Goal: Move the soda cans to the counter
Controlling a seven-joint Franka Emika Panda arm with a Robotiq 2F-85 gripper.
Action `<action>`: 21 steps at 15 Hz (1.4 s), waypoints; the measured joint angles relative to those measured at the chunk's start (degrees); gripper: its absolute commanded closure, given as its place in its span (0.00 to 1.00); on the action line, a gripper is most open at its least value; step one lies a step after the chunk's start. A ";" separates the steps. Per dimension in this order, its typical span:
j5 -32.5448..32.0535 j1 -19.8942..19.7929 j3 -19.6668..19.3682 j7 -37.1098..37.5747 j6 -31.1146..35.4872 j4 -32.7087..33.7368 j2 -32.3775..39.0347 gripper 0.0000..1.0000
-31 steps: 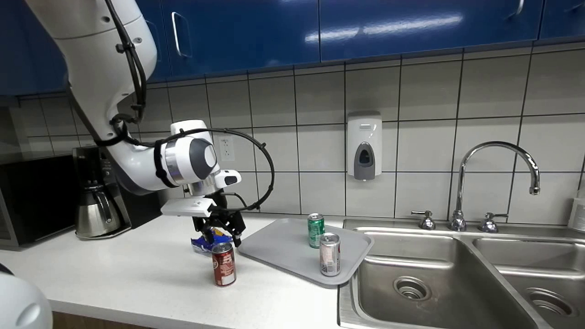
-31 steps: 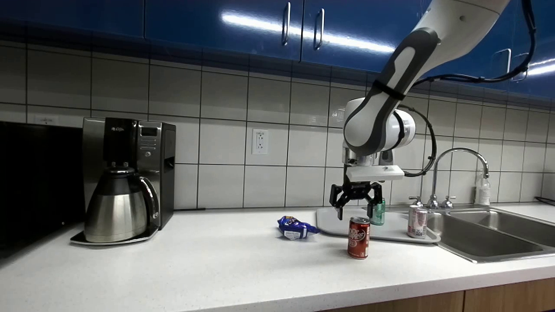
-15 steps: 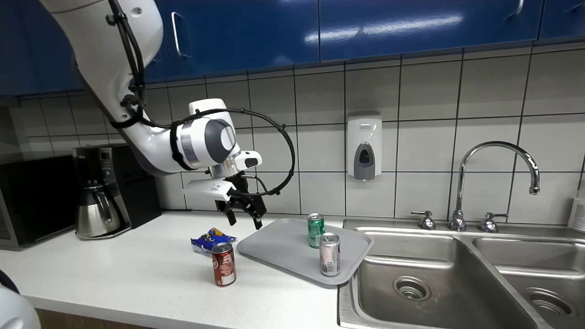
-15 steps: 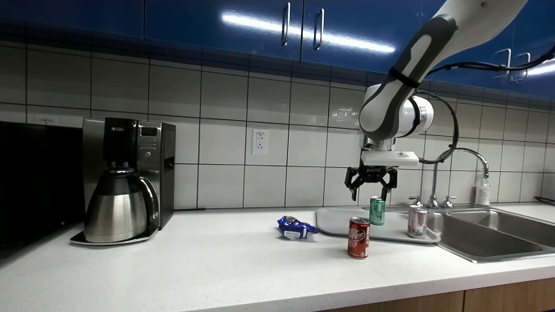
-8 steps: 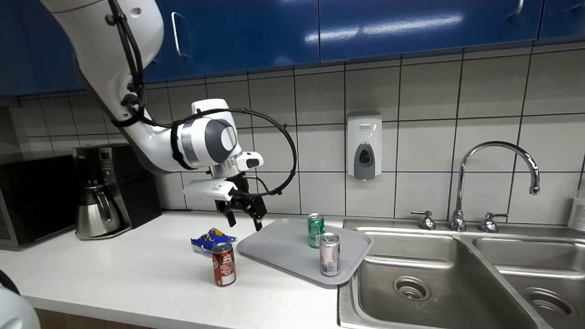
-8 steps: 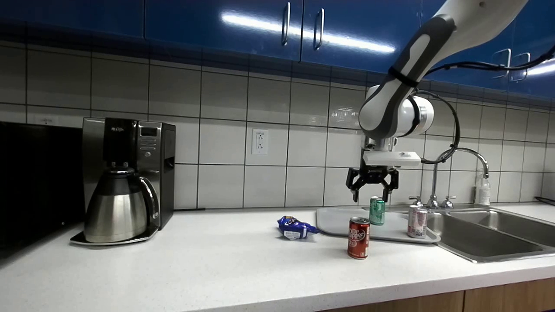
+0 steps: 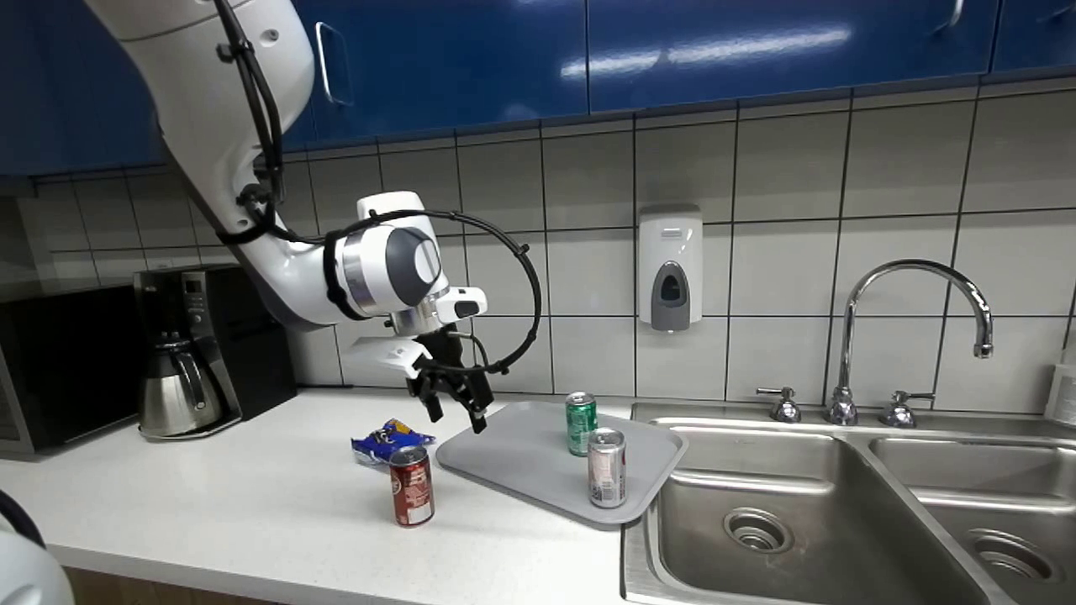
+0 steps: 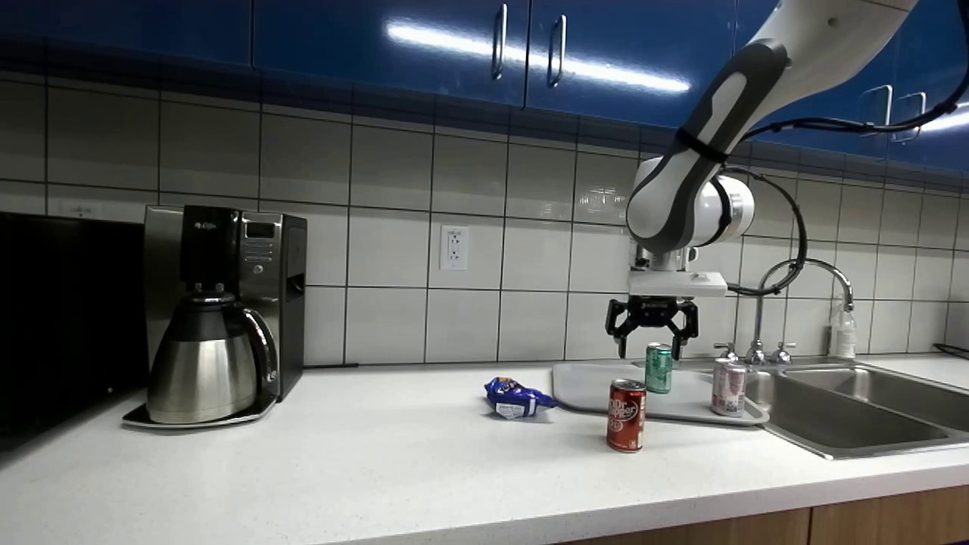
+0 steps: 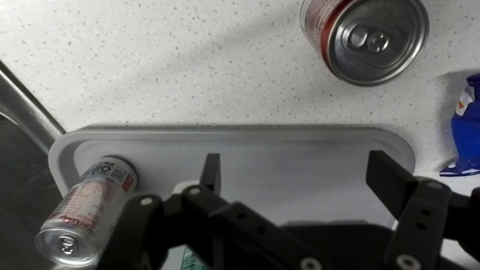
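One can seems done: red can (image 7: 412,487) on the surface (image 7: 252,504), lower centre-left in an exterior view; green can (image 7: 581,425) and silver can (image 7: 607,470) remain on the tray (image 7: 521,454). Gripper (image 7: 456,420) apart, empty.

We note a bare run of the counter (image 8: 378,431) between coffee maker (image 8: 261,291) and blue packet (image 8: 517,400). Near the grey tray (image 7: 504,452), packet and red can (image 8: 626,418) (upright) bar any low sweep. On the tray, green can (image 7: 581,427) and silver can (image 7: 607,470) block the side toward the sink (image 7: 740,449); the packet side lies free under the gripper (image 9: 294,170).
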 measured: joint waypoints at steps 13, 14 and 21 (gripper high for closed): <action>3.43 -1.33 -3.38 -0.03 -4.87 8.47 6.03 0.00; 3.75 -1.57 -3.47 -0.42 -5.64 9.39 6.62 0.00; 5.11 -2.85 -5.24 -0.97 -9.85 17.35 11.84 0.00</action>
